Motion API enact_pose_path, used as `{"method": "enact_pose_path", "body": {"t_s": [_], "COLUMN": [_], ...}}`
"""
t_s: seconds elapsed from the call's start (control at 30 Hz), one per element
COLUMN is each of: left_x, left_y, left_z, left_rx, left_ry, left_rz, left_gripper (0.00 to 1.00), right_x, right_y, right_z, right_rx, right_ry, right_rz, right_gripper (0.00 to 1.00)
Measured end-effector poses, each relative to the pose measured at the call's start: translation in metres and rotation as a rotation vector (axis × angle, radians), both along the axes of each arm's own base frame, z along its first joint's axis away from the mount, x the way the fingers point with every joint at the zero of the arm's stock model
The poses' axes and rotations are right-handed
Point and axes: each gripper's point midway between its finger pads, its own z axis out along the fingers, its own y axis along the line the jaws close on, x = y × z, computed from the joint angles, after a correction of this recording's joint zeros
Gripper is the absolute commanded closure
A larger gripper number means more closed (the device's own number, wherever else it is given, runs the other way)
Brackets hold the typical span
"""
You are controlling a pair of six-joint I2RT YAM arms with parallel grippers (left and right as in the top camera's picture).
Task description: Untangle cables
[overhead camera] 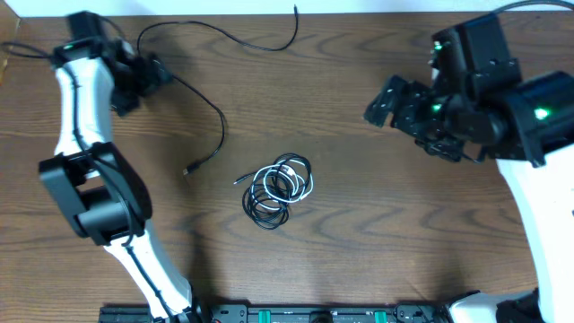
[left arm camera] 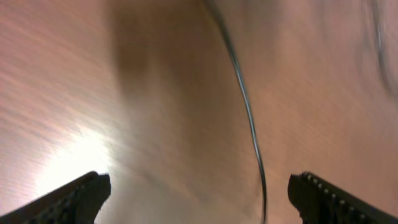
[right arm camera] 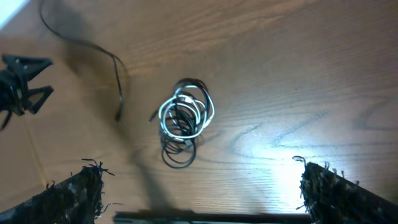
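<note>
Black and white cables lie coiled together in a tangle (overhead camera: 279,187) (right arm camera: 183,121) at the table's middle. One long black cable (overhead camera: 218,108) (right arm camera: 114,62) lies apart from it, spread from the far edge round to a plug end left of the tangle. My left gripper (overhead camera: 158,72) (left arm camera: 199,190) hovers open over that loose cable (left arm camera: 249,118), which runs on the wood between the fingers (left arm camera: 78,196), nearer the right one, untouched. My right gripper (overhead camera: 378,102) (right arm camera: 202,183) hangs open, high and right of the tangle, with nothing between its fingers (right arm camera: 333,193).
The wooden table (overhead camera: 359,224) carries only the cables. A black rail (overhead camera: 296,314) runs along the front edge. The left arm (overhead camera: 85,144) reaches up the left side, and the right arm (overhead camera: 538,179) takes the right side.
</note>
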Motion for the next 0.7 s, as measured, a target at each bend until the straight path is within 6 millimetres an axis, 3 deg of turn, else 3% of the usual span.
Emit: {"method": "enact_pose_path", "body": {"t_s": [0.1,0.27,0.43,0.53,0.7], "left_x": [-0.027,-0.059,-0.07,-0.072,-0.076], "left_y": [-0.036,-0.071,-0.086,-0.092,-0.104], "left_z": [-0.011,-0.015,-0.023,-0.034,-0.053], "left_rx": [-0.027,-0.042,0.012,0.054,0.066], "left_ry": [0.131,0.268,0.318,0.329,0.327], "left_rz": [-0.071,-0.179,-0.236,-0.259,-0.324], "left_gripper": [0.05,0.08,0.09,0.27,0.29], "right_x": [0.003,0.003,0.002,0.0,0.0], "right_y": [0.005,0.005,0.004,0.004,0.004], "right_z": [-0.008,-0.018,-0.019,-0.02,-0.02], "right_rx": [-0.024,-0.06,-0.076,-0.083,-0.086], "right_ry": [0.014,0.038,0.034,0.038,0.037], "right_rz": [0.044,0.094,0.132,0.144,0.152], "right_gripper": [0.01,0.01,0.01,0.01,0.01]}}
